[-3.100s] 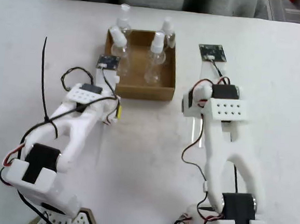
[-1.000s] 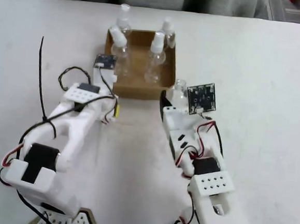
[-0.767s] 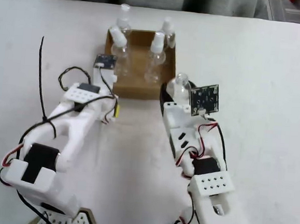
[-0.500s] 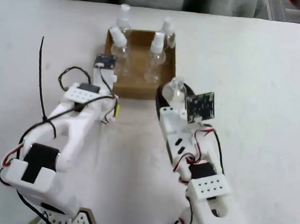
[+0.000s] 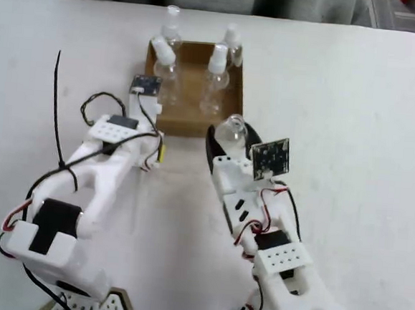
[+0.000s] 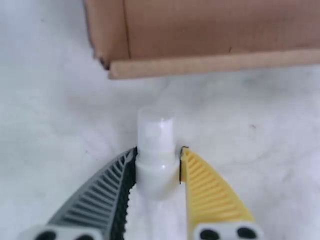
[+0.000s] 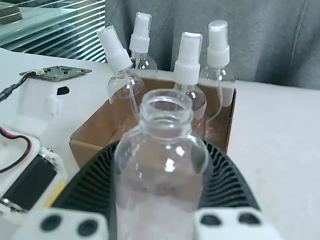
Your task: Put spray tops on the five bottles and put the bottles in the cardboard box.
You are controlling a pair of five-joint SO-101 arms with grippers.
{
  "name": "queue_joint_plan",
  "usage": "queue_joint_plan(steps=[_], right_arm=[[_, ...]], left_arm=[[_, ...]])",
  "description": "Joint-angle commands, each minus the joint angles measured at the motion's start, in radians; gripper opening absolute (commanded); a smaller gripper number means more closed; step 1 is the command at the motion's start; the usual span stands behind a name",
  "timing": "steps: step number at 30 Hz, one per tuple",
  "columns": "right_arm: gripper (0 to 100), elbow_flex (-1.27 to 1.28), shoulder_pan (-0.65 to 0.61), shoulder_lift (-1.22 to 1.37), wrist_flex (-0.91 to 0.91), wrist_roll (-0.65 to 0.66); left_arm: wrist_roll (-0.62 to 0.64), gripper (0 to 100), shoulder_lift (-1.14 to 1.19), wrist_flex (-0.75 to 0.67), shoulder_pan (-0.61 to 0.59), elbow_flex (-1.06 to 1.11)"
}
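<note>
A cardboard box [image 5: 235,92] stands at the table's far middle with several clear bottles [image 5: 215,80] in it, each with a white spray top [image 7: 188,51]. My right gripper [image 5: 229,137] is just in front of the box's near right corner, shut on a clear bottle [image 5: 232,129] whose neck is bare and open [image 7: 161,175]; the black fingers [image 7: 224,175] clasp its body. My left gripper [image 5: 158,148] hangs by the box's near left corner [image 6: 107,65], shut on a white spray top [image 6: 156,134] held upright between a grey and a yellow finger [image 6: 210,190].
Both white arms reach in from the near edge, with loose wires and a black cable tie [image 5: 58,86] on the left. The left arm's camera board [image 5: 146,85] sits by the box's left wall. Bare white table lies to the right of the box.
The right arm pulled back from beside the box's right wall with the open bottle in its gripper, then carried it left toward the box's near right corner. The left arm barely moved.
</note>
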Motion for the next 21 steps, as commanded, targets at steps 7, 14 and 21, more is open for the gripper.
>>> queue_joint_plan(steps=[7, 14, 21], right_arm=[[2.0, -0.058, -0.019, 0.335, -0.306, -0.097], [2.1, -0.008, -0.090, 0.338, -0.341, -0.095], [2.1, 0.011, -0.096, 0.338, -0.344, -0.095]], left_arm=[[-0.012, 6, -0.329, -0.083, -0.071, 0.075], [-0.012, 6, -0.555, -0.089, -0.067, 0.066], [-0.012, 6, -0.773, -0.187, -0.065, 0.061]])
